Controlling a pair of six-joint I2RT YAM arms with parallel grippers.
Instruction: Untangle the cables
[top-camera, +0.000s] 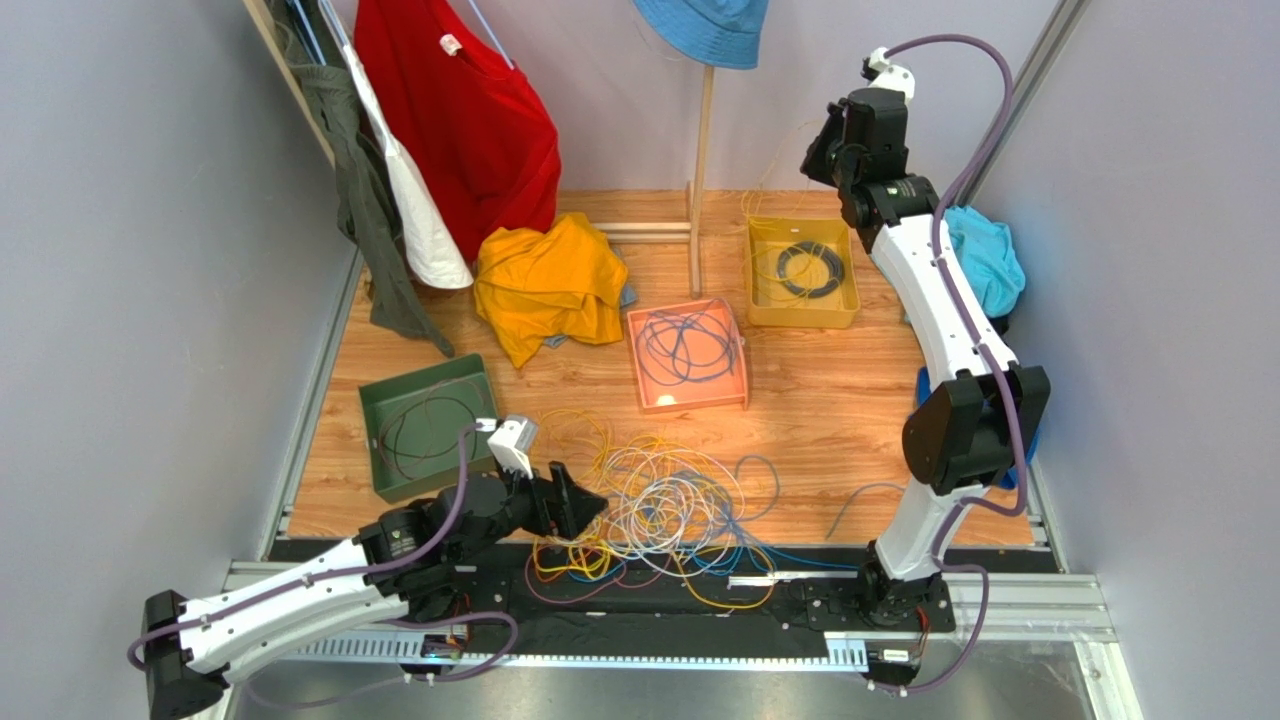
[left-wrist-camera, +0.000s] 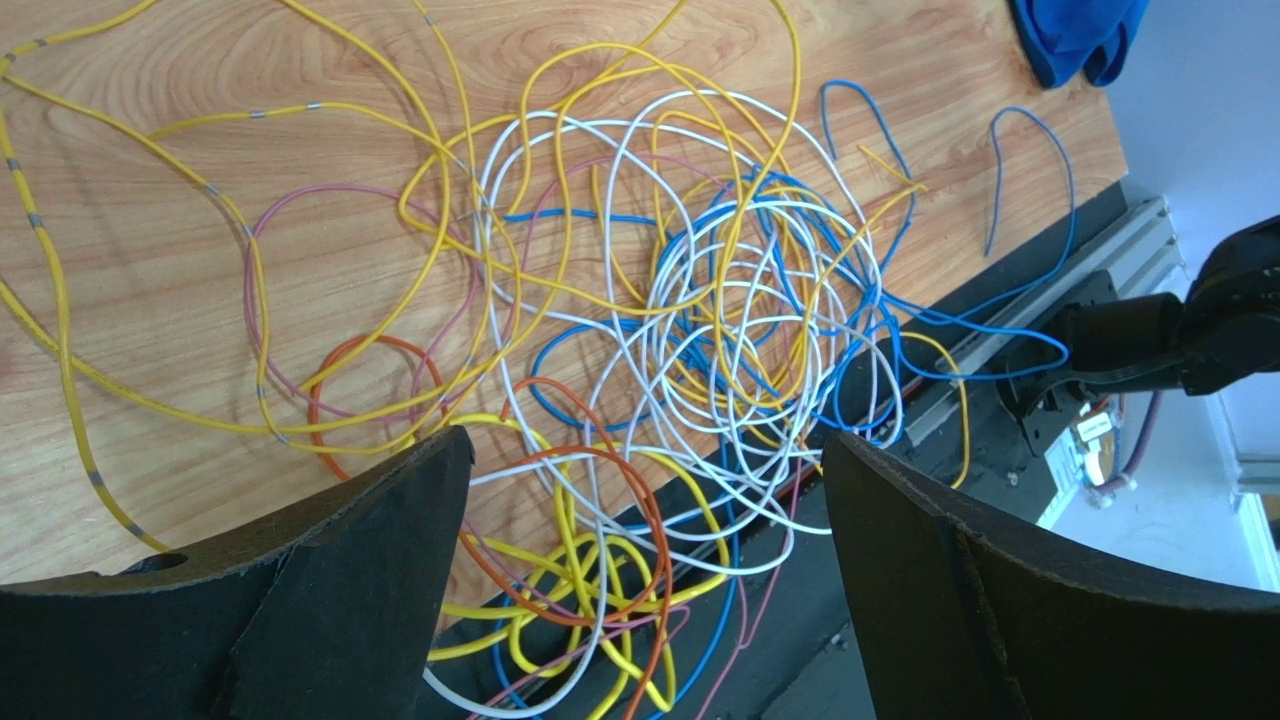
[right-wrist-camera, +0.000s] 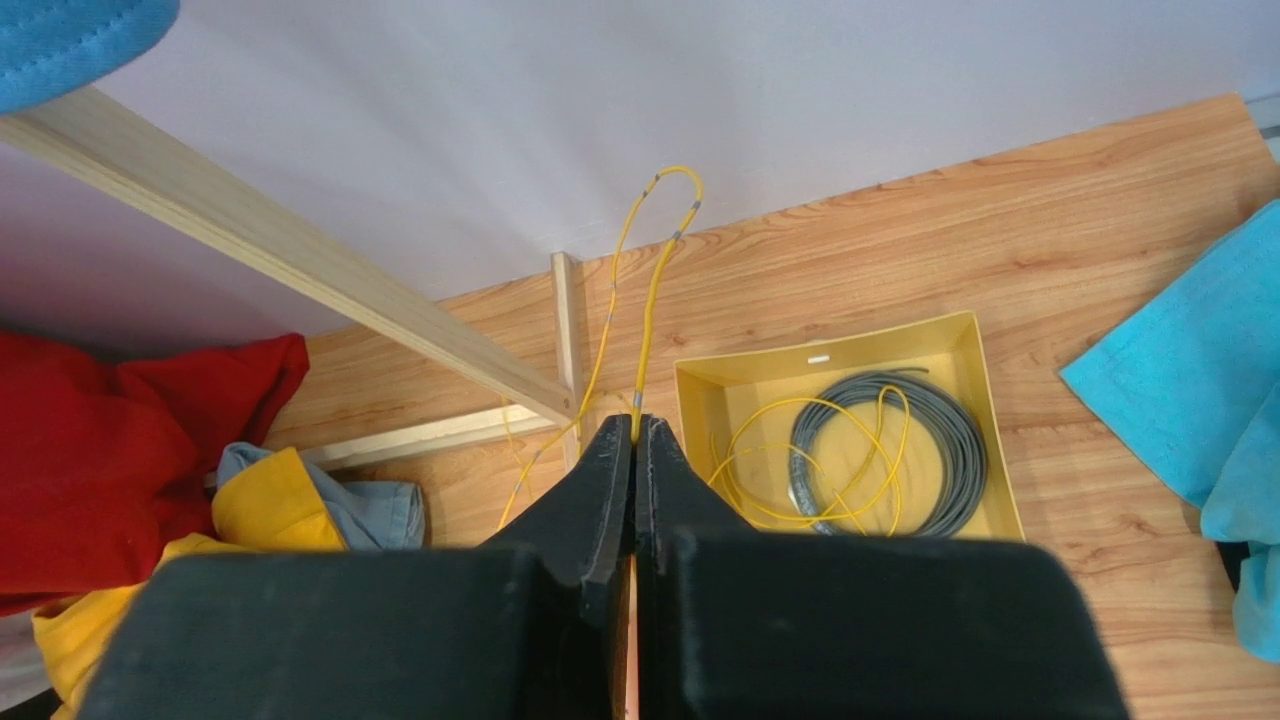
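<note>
A tangle of yellow, white, blue and orange cables lies at the table's near edge, partly over the black base rail. It fills the left wrist view. My left gripper is open and empty at the tangle's left side, low over it, and its jaws stand wide apart. My right gripper is raised high at the back, above the yellow tray. It is shut on a thin yellow cable that loops up from its fingertips. More yellow cable lies in the tray.
A green tray holds a black cable. An orange tray holds blue cables. The yellow tray holds a grey-black coil. A yellow shirt, red shirt, wooden stand and blue cloth crowd the back.
</note>
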